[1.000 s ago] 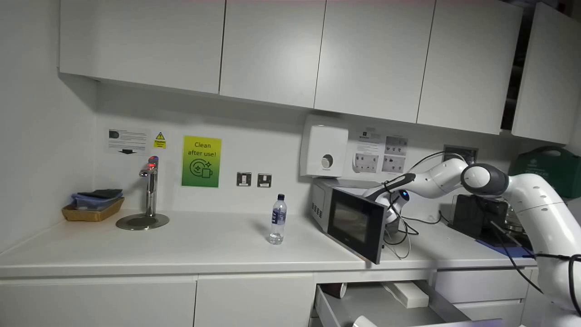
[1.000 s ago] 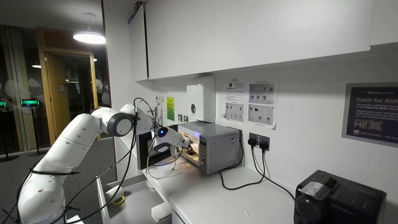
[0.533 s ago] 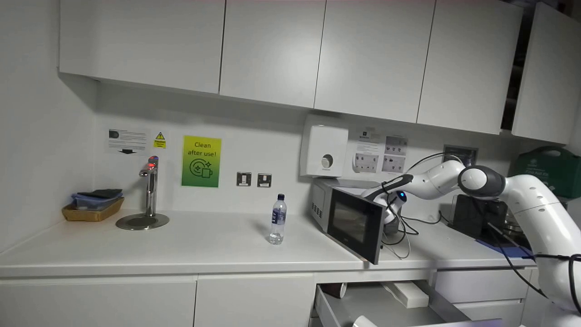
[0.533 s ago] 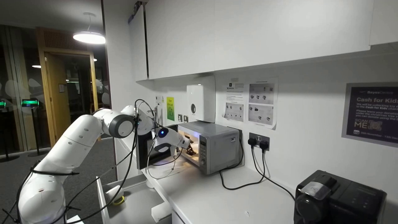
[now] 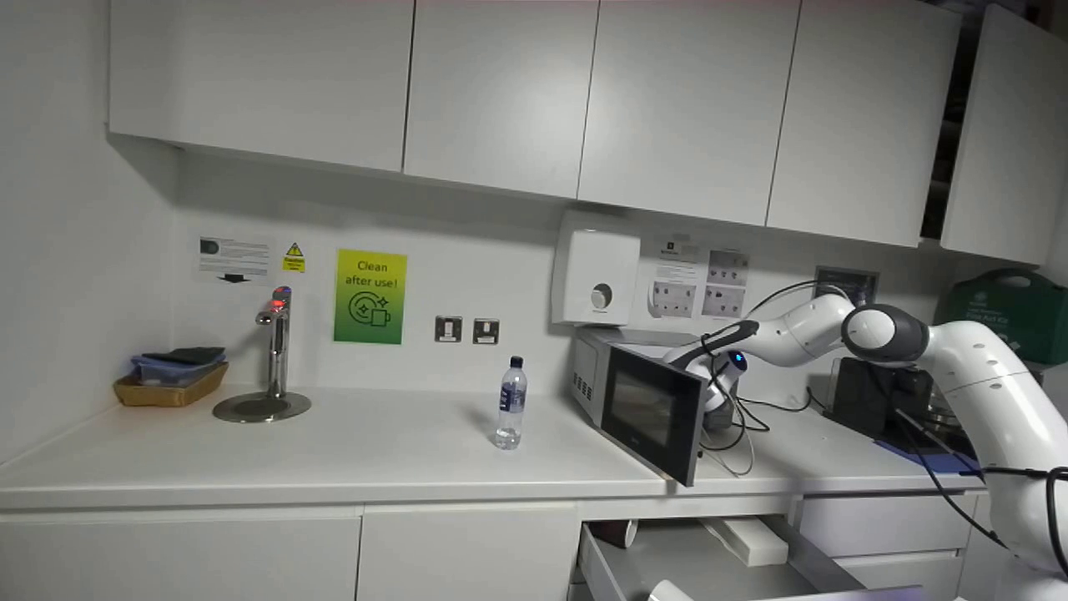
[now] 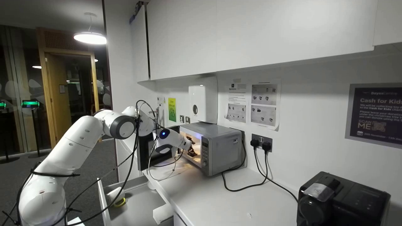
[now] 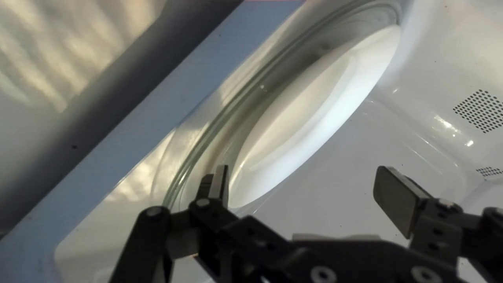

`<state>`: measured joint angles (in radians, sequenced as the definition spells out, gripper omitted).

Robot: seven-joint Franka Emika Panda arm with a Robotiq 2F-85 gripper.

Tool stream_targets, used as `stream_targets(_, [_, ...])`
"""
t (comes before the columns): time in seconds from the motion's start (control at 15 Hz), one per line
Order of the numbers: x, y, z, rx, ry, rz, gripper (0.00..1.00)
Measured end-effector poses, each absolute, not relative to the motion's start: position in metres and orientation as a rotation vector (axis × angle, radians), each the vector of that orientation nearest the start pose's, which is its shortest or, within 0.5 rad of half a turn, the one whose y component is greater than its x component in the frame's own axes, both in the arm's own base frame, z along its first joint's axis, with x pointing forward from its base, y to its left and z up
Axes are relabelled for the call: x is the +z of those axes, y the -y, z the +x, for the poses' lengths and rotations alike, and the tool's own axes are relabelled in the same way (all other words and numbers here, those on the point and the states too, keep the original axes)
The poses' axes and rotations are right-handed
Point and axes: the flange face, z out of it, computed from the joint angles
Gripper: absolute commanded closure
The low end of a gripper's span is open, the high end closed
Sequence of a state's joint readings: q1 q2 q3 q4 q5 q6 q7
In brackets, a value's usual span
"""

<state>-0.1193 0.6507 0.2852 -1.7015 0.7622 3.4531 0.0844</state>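
Note:
My gripper (image 7: 302, 184) stands open inside the lit microwave (image 6: 220, 147), with nothing held between its fingers. In the wrist view a white dish (image 7: 334, 122), a plate or shallow bowl, sits on the glass turntable (image 7: 194, 155). The left finger (image 7: 220, 184) overlaps the dish's near end; whether they touch, I cannot tell. The right finger (image 7: 397, 200) is apart from it, over the pale microwave interior. In an exterior view the dark gripper (image 6: 192, 150) shows at the microwave opening. The swung-out door (image 5: 655, 409) hides the gripper in an exterior view.
A water bottle (image 5: 511, 409) stands on the counter left of the microwave. Below, a pulled-out drawer (image 5: 701, 576) holds a white box (image 5: 755, 542) and mugs. Cables hang from the arm. A black coffee machine (image 6: 342, 201) is farther along the counter.
The arm's elbow has shifted slightly toward the microwave, and the wrist has moved a little. The door edge has swung by a hair. The gripper has stayed open.

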Motion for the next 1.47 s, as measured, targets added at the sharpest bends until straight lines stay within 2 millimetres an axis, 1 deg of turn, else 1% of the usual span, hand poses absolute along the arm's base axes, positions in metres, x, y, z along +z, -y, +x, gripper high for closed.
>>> stream_targets(1.47, [0.3243, 0.0072, 0.7044, -1.2, -1.18, -2.12, 0.0])
